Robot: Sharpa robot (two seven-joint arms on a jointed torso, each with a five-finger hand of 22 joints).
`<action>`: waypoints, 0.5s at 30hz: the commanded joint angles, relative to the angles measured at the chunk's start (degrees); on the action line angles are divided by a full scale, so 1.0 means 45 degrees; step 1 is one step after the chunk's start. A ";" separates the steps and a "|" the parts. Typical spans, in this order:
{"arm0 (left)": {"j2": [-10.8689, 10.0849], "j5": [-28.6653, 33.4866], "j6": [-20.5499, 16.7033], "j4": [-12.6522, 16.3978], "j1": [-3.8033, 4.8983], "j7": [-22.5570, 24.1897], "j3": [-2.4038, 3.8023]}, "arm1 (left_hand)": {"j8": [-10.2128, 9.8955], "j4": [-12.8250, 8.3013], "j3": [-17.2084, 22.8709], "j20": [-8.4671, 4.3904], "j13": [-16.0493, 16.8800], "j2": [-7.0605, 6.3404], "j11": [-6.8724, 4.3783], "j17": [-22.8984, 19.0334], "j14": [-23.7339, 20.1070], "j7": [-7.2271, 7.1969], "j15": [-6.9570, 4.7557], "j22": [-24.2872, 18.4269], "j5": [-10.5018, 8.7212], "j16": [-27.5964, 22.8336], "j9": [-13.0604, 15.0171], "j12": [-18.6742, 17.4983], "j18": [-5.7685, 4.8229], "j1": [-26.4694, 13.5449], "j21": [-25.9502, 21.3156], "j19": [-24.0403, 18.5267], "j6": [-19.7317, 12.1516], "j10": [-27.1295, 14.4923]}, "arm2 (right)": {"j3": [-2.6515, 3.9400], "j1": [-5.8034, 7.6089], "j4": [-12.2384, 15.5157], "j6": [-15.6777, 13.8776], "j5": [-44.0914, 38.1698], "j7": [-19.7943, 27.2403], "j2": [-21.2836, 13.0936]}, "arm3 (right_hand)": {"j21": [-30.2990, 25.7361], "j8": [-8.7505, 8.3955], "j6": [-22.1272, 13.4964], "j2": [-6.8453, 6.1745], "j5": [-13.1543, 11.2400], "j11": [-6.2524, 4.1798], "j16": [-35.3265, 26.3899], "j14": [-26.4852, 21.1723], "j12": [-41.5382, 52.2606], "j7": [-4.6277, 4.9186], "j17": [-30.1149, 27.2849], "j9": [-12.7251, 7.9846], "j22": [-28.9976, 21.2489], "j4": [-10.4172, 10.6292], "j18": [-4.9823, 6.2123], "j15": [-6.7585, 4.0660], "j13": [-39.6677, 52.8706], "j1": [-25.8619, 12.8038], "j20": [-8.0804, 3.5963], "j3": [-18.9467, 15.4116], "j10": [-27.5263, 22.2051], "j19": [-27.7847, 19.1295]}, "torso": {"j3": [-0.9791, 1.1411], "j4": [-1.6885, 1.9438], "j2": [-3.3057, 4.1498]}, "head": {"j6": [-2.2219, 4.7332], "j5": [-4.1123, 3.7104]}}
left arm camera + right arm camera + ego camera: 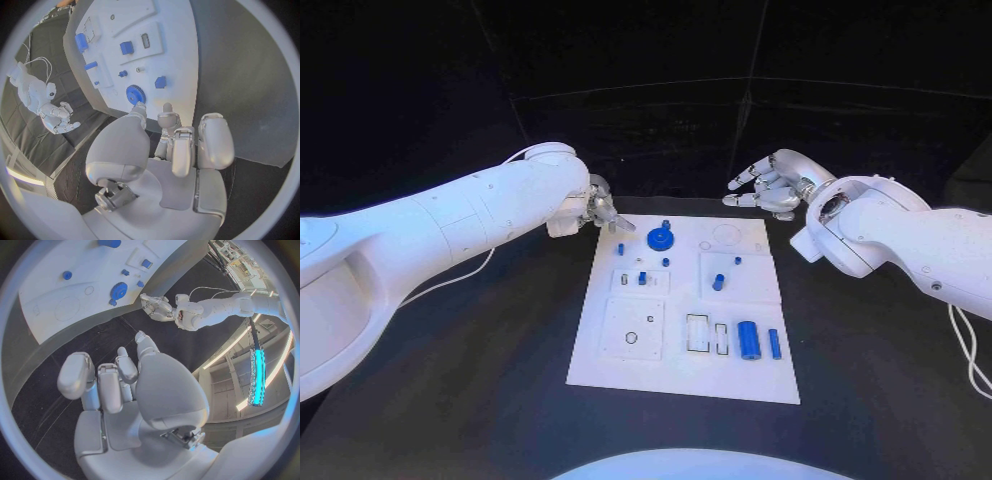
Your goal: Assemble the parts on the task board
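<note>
A white board lies mid-counter with its blue gear at twelve o'clock; the left hand hovers at eleven, the right hand at one, fingers released, seemingly poised to begin.

black table under everything, dark backdrop behind it, white cable trailing at the table's right side
</note>
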 commanded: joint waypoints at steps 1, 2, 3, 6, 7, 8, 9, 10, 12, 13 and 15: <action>0.0128 -0.0353 0.0968 -0.0199 -0.0044 0.0021 -0.0004 | -0.0007 0.0061 -0.0206 0.0016 -0.0001 0.0086 -0.0035 0.3354 0.1321 -0.0022 -0.0006 0.0037 -0.0042 0.0039 -0.0041 0.0057 0.0001 -0.0093 0.0098 0.0108 0.0105 0.0090 | 0.0009 0.0027 -0.0002 -0.0031 -0.0010 0.0161 0.0022 | -0.0074 0.0068 -0.0110 0.0096 0.0086 -0.0022 -0.0042 0.0677 -0.0042 -0.0005 0.0389 -0.0018 -0.0003 -0.0038 0.0229 -0.0060 -0.0015 0.0063 -0.0001 -0.0035 -0.0078 -0.0103 | 0.0010 0.0000 -0.0012 | -0.0065 -0.0009; 0.0163 -0.0358 0.1060 -0.0241 -0.0070 0.0024 -0.0006 | -0.0021 0.0104 -0.0301 0.0009 -0.0028 0.0063 -0.0038 0.3354 0.1321 -0.0026 -0.0012 0.0044 -0.0043 0.0039 -0.0062 0.0043 0.0000 -0.0128 0.0102 0.0108 0.0107 0.0073 | 0.0009 0.0027 -0.0002 -0.0043 -0.0010 0.0171 0.0026 | -0.0074 0.0068 -0.0110 0.0096 0.0086 -0.0022 -0.0042 0.0677 -0.0042 -0.0005 0.0389 -0.0018 -0.0003 -0.0038 0.0229 -0.0060 -0.0015 0.0063 -0.0001 -0.0035 -0.0078 -0.0103 | 0.0010 -0.0005 -0.0009 | -0.0066 -0.0008; 0.0186 -0.0362 0.1115 -0.0266 -0.0089 0.0033 -0.0007 | -0.0030 0.0134 -0.0367 0.0005 -0.0032 0.0046 -0.0041 0.3354 0.1321 -0.0028 -0.0015 0.0051 -0.0046 0.0039 -0.0075 0.0042 -0.0001 -0.0153 0.0105 0.0108 0.0111 0.0069 | 0.0009 0.0027 -0.0002 -0.0053 -0.0010 0.0179 0.0029 | -0.0076 0.0071 -0.0112 0.0108 0.0096 -0.0022 -0.0040 0.0679 -0.0038 -0.0005 0.0394 -0.0019 -0.0005 -0.0039 0.0229 -0.0060 -0.0012 0.0074 -0.0001 -0.0032 -0.0076 -0.0102 | 0.0010 0.0008 -0.0012 | -0.0061 -0.0028; 0.0250 -0.0369 0.1219 -0.0325 -0.0140 0.0101 -0.0009 | -0.0045 0.0211 -0.0507 -0.0006 -0.0015 0.0050 -0.0050 0.3354 0.1321 -0.0036 -0.0023 0.0072 -0.0046 0.0039 -0.0105 0.0058 -0.0005 -0.0194 0.0117 0.0110 0.0134 0.0076 | 0.0009 0.0027 -0.0013 -0.0077 -0.0010 0.0197 0.0040 | -0.0076 0.0079 -0.0115 0.0127 0.0121 -0.0024 -0.0033 0.0683 -0.0034 -0.0004 0.0408 -0.0019 -0.0001 -0.0043 0.0228 -0.0060 -0.0011 0.0096 -0.0003 -0.0027 -0.0073 -0.0097 | 0.0009 0.0025 -0.0016 | -0.0058 -0.0045; 0.0267 -0.0370 0.1243 -0.0338 -0.0157 0.0125 -0.0009 | -0.0045 0.0211 -0.0507 -0.0006 -0.0015 0.0050 -0.0050 0.3354 0.1321 -0.0036 -0.0023 0.0072 -0.0046 0.0039 -0.0105 0.0058 -0.0005 -0.0194 0.0117 0.0110 0.0134 0.0076 | 0.0009 0.0026 -0.0019 -0.0082 -0.0010 0.0200 0.0046 | -0.0077 0.0083 -0.0116 0.0134 0.0136 -0.0024 -0.0034 0.0684 -0.0029 -0.0004 0.0409 -0.0019 -0.0002 -0.0046 0.0228 -0.0061 -0.0007 0.0106 -0.0004 -0.0025 -0.0069 -0.0097 | 0.0009 0.0028 -0.0019 | -0.0059 -0.0041; 0.0284 -0.0369 0.1263 -0.0349 -0.0176 0.0147 -0.0009 | -0.0045 0.0211 -0.0507 -0.0006 -0.0015 0.0050 -0.0050 0.3354 0.1321 -0.0036 -0.0023 0.0072 -0.0046 0.0039 -0.0105 0.0058 -0.0005 -0.0194 0.0117 0.0110 0.0134 0.0076 | 0.0009 0.0026 -0.0023 -0.0086 -0.0010 0.0205 0.0052 | -0.0078 0.0083 -0.0116 0.0135 0.0139 -0.0024 -0.0034 0.0684 -0.0028 -0.0004 0.0409 -0.0019 -0.0003 -0.0046 0.0228 -0.0061 -0.0006 0.0108 -0.0004 -0.0024 -0.0068 -0.0096 | 0.0013 0.0031 -0.0022 | -0.0066 -0.0038; 0.0290 -0.0369 0.1269 -0.0355 -0.0184 0.0155 -0.0010 | -0.0045 0.0211 -0.0507 -0.0006 -0.0015 0.0050 -0.0050 0.3354 0.1321 -0.0036 -0.0023 0.0072 -0.0046 0.0039 -0.0105 0.0058 -0.0005 -0.0194 0.0117 0.0110 0.0134 0.0076 | 0.0009 0.0026 -0.0024 -0.0088 -0.0010 0.0207 0.0054 | -0.0078 0.0083 -0.0116 0.0135 0.0139 -0.0024 -0.0034 0.0684 -0.0028 -0.0004 0.0409 -0.0019 -0.0003 -0.0046 0.0228 -0.0061 -0.0006 0.0108 -0.0004 -0.0024 -0.0068 -0.0096 | 0.0016 0.0029 -0.0028 | -0.0079 -0.0023; 0.0309 -0.0368 0.1287 -0.0371 -0.0203 0.0170 -0.0010 | -0.0046 0.0218 -0.0519 -0.0007 -0.0007 0.0053 -0.0051 0.3354 0.1321 -0.0038 -0.0024 0.0090 -0.0045 0.0039 -0.0108 0.0064 -0.0009 -0.0195 0.0129 0.0114 0.0137 0.0080 | 0.0009 0.0026 -0.0024 -0.0099 -0.0010 0.0215 0.0058 | -0.0078 0.0083 -0.0116 0.0135 0.0139 -0.0024 -0.0034 0.0684 -0.0028 -0.0004 0.0409 -0.0019 -0.0003 -0.0046 0.0228 -0.0061 -0.0006 0.0108 -0.0004 -0.0024 -0.0068 -0.0096 | 0.0018 0.0030 -0.0029 | -0.0080 -0.0021; 0.0335 -0.0368 0.1319 -0.0399 -0.0228 0.0182 -0.0010 | -0.0047 0.0221 -0.0528 -0.0008 0.0014 0.0057 -0.0052 0.3354 0.1321 -0.0039 -0.0025 0.0113 -0.0045 0.0039 -0.0111 0.0077 -0.0014 -0.0192 0.0145 0.0120 0.0140 0.0090 | 0.0009 0.0026 -0.0023 -0.0114 -0.0010 0.0227 0.0063 | -0.0078 0.0083 -0.0116 0.0135 0.0139 -0.0024 -0.0034 0.0684 -0.0028 -0.0004 0.0409 -0.0019 -0.0003 -0.0046 0.0228 -0.0061 -0.0006 0.0108 -0.0004 -0.0024 -0.0068 -0.0096 | 0.0015 0.0035 -0.0024 | -0.0081 -0.0041; 0.0347 -0.0367 0.1338 -0.0412 -0.0241 0.0186 -0.0010 | -0.0047 0.0221 -0.0530 -0.0009 0.0014 0.0063 -0.0052 0.3354 0.1321 -0.0040 -0.0025 0.0112 -0.0044 0.0039 -0.0112 0.0078 -0.0013 -0.0185 0.0144 0.0119 0.0143 0.0091 | 0.0009 0.0026 -0.0024 -0.0122 -0.0010 0.0232 0.0065 | -0.0078 0.0083 -0.0116 0.0135 0.0139 -0.0024 -0.0034 0.0684 -0.0028 -0.0004 0.0409 -0.0019 -0.0003 -0.0046 0.0228 -0.0061 -0.0006 0.0108 -0.0004 -0.0024 -0.0068 -0.0096 | 0.0012 0.0036 -0.0023 | -0.0065 -0.0052; 0.0370 -0.0367 0.1385 -0.0435 -0.0266 0.0196 -0.0010 | -0.0051 0.0206 -0.0547 -0.0013 0.0017 0.0102 -0.0057 0.3354 0.1321 -0.0044 -0.0029 0.0119 -0.0043 0.0039 -0.0125 0.0085 -0.0015 -0.0119 0.0148 0.0120 0.0159 0.0095 | 0.0009 0.0026 -0.0028 -0.0136 -0.0009 0.0240 0.0066 | -0.0086 0.0091 -0.0121 0.0150 0.0175 -0.0024 -0.0040 0.0684 -0.0019 -0.0004 0.0403 -0.0019 -0.0014 -0.0050 0.0230 -0.0062 -0.0001 0.0130 -0.0005 -0.0021 -0.0062 -0.0097 | 0.0007 0.0035 -0.0020 | -0.0075 -0.0038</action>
